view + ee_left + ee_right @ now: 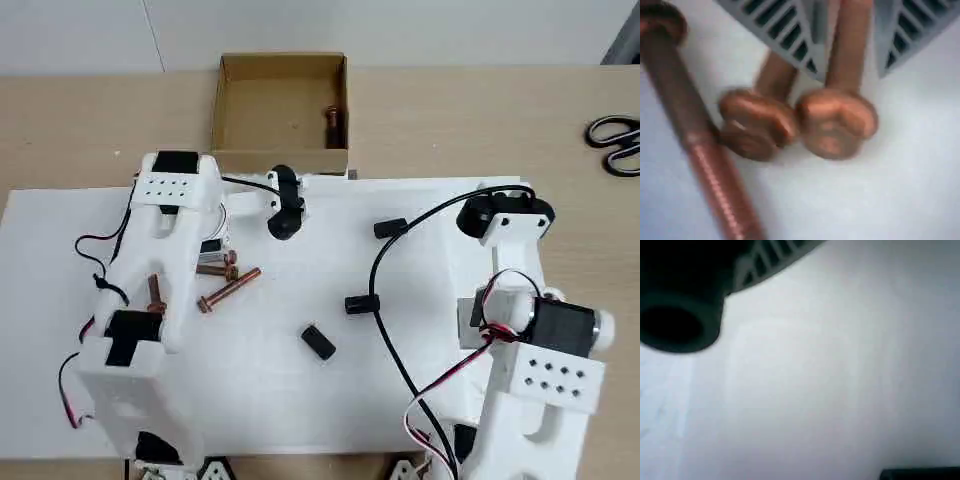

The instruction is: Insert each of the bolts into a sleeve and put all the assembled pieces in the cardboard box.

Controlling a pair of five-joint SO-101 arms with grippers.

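Several copper bolts lie on the white sheet beside the left arm. My left gripper is down on them; its grey fingers closely flank the shank of one bolt, which rests on the sheet. A second bolt touches it and a long bolt lies alongside. Another bolt lies loose by the arm. Three black sleeves lie mid-sheet. My right gripper holds a black sleeve just above the sheet.
The cardboard box stands at the back with one bolt-and-sleeve piece inside. Scissors lie at the far right on the wooden table. A black cable crosses the sheet near the sleeves.
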